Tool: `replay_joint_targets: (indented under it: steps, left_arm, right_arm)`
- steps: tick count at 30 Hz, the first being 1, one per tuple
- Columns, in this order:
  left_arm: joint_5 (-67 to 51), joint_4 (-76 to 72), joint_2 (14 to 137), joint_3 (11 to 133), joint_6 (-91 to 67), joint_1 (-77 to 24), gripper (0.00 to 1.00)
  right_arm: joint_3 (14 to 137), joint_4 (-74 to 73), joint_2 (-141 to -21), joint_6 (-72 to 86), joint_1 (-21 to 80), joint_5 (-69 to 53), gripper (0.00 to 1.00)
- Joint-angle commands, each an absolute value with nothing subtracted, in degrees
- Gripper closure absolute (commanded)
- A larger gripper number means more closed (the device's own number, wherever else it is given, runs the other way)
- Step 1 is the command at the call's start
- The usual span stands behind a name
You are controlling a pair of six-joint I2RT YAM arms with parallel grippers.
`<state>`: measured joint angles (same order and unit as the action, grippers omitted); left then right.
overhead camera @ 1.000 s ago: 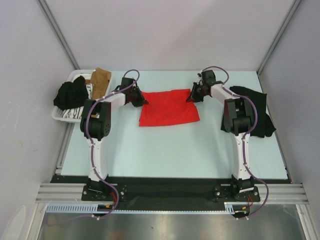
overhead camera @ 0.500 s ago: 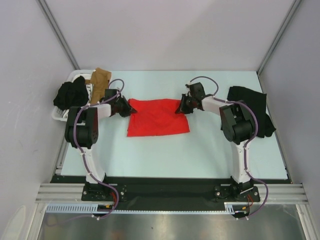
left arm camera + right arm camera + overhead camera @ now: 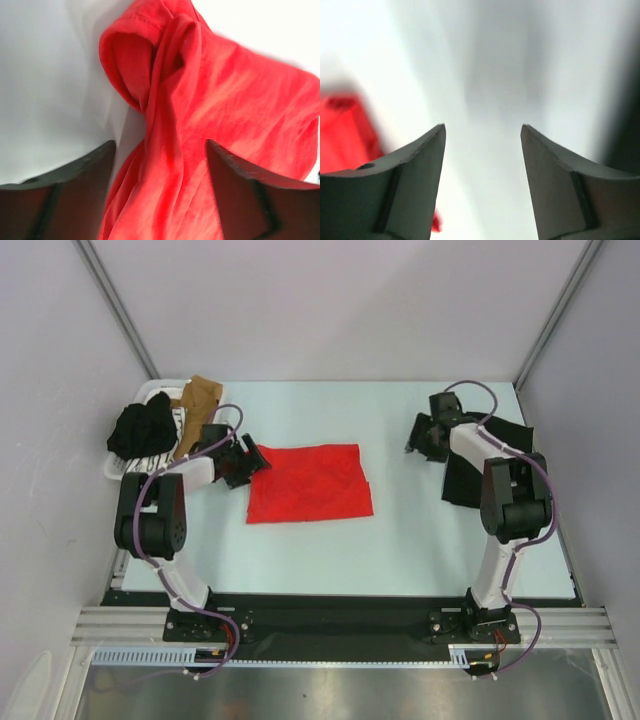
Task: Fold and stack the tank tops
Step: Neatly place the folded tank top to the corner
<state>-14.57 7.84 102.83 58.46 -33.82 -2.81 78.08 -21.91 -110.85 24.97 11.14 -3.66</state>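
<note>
The red tank top [image 3: 310, 483] is laid folded left of centre on the table [image 3: 400, 540]; the black tank top [image 3: 458, 483] is heaped at right. The left gripper [image 3: 160, 144] is spread astride the red garment's bunched corner, gripping nothing; the right gripper [image 3: 482, 129] is spread, empty. On withdrawal that corner could be snagged and the fold undone.

A pale table [image 3: 400, 540] is shown from above. A red tank top [image 3: 309, 483] is laid flat on it, left of centre, as a rough rectangle; in the left wrist view its near corner is seen bunched into a rolled ridge. A black tank top [image 3: 461, 482] is laid near the right edge, well apart from the red one, with bare tabletop between them. A white basket [image 3: 122, 469] is set at the far-left corner.
</note>
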Motion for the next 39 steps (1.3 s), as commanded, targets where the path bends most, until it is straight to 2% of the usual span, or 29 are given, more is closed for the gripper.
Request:
replay_joint_targets:
  steps: [1, 4, 6, 13, 17, 20, 24, 25, 28, 29, 30, 33, 34, 35, 39]
  left_arm:
    - [-12.7, 8.9, 98.4, 55.8, -32.0, -2.5, 0.16]
    - [-12.3, 8.7, 94.5, 53.5, -32.2, -2.5, 0.03]
    - [-11.4, 8.8, 91.9, 51.6, -32.3, -2.7, 0.0]
    - [-7.9, 9.1, 80.9, 46.3, -33.6, -5.3, 0.0]
    - [-7.3, 10.0, 76.9, 44.8, -33.9, -7.3, 0.0]
    - [-6.3, 10.5, 74.7, 43.9, -33.8, -8.6, 0.0]
    - [-6.0, 11.5, 72.9, 43.0, -33.2, -8.9, 0.0]
    - [-5.8, 11.9, 72.3, 42.9, -33.0, -9.0, 0.0]
    - [-5.1, 12.7, 71.2, 42.4, -32.7, -8.9, 0.0]
    - [-5.0, 12.9, 70.3, 42.3, -32.7, -8.9, 0.0]
    - [-4.9, 13.3, 70.0, 42.0, -32.7, -9.0, 0.0]
    - [-4.8, 13.8, 68.0, 41.5, -32.8, -9.0, 0.01]
    - [-4.7, 13.9, 67.6, 41.4, -32.8, -9.0, 0.01]
    - [-4.7, 14.2, 66.7, 41.2, -32.8, -9.0, 0.0]
    - [-4.4, 14.3, 65.0, 40.0, -32.9, -9.2, 0.01]
  right_arm:
    - [84.9, -27.5, -108.5, 21.1, 8.2, 11.2, 0.34]
    - [92.9, -30.5, -114.5, 19.9, 6.9, 19.2, 0.39]
    - [98.0, -32.9, -118.4, 19.7, 6.2, 22.8, 0.41]
    - [114.5, -39.4, -131.7, 17.9, 4.4, 33.3, 0.41]
    - [120.4, -40.9, -136.2, 17.7, 2.1, 32.3, 0.39]
    - [123.4, -41.0, -138.7, 16.6, 1.2, 31.2, 0.35]
    - [126.6, -43.1, -142.0, 17.1, 0.4, 28.1, 0.35]
    - [126.6, -43.2, -143.0, 17.1, 0.4, 27.3, 0.37]
    - [126.4, -42.5, -144.0, 16.3, 0.4, 25.0, 0.5]
    - [126.3, -42.5, -144.2, 15.5, 0.4, 24.3, 0.6]
    - [125.9, -42.1, -144.1, 14.9, 0.4, 23.4, 0.63]
    - [122.4, -37.9, -142.6, 11.3, 1.0, 14.8, 0.75]
    - [120.5, -36.6, -141.6, 10.6, 1.6, 13.3, 0.77]
    - [118.6, -35.3, -138.6, 9.5, 2.3, 11.1, 0.83]
    - [101.6, -26.0, -128.6, 3.2, 7.7, 6.9, 0.91]
